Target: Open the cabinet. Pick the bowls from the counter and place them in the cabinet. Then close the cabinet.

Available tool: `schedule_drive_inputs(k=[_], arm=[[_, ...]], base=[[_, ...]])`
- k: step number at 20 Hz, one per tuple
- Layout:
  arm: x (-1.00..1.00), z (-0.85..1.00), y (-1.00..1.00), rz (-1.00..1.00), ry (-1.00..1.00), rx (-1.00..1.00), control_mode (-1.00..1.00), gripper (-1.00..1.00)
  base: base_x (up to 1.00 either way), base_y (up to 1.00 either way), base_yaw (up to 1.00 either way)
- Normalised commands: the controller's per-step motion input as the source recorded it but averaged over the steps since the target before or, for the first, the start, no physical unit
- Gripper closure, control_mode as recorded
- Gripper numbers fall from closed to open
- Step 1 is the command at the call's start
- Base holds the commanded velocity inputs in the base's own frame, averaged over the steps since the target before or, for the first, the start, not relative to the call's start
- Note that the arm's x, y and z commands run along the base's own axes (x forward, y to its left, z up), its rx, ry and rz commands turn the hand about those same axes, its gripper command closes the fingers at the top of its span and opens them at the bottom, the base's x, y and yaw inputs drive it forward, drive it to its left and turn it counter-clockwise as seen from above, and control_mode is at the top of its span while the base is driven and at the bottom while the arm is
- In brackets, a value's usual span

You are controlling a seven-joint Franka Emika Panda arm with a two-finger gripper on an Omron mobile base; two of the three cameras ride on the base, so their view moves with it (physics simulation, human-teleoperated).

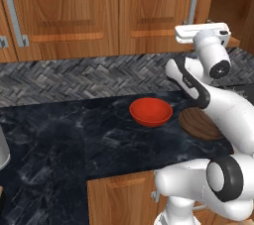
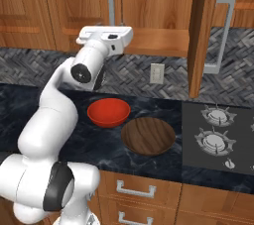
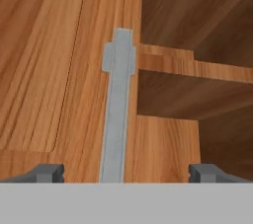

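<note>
The end effector [image 3: 121, 171] is released, jaws spread wide on either side of the closed left door's grey bar handle [image 3: 117, 114] and not touching it; the cabinet [image 2: 149, 6] right door [image 2: 198, 35] stands open, exposing a shelf [image 3: 197, 67]. The red bowl [image 2: 108, 112] and the wood-grain bowl [image 2: 148, 136] sit just beside each other mid-counter [image 2: 30, 105], the latter partly hidden behind the arm in the left base view. Open counter lies toward the left edge.
</note>
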Motion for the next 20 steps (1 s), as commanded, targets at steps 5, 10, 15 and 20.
schedule_drive_inputs(k=[5, 10, 15, 20], arm=[[0.52, 0.00, 0.00, -0.01, 0.04, 0.00, -1.00, -1.00], [0.50, 0.00, -0.02, 0.04, 0.03, 0.00, -1.00, -1.00], [0.51, 0.00, 0.00, 0.03, 0.00, 0.01, -1.00, 1.00], [0.48, 0.00, -0.13, 0.03, 0.00, 0.04, -1.00, 1.00]], base=[[0.00, 0.00, 0.00], [0.00, 0.00, 0.00], [0.00, 0.00, 0.00], [0.00, 0.00, 0.00]])
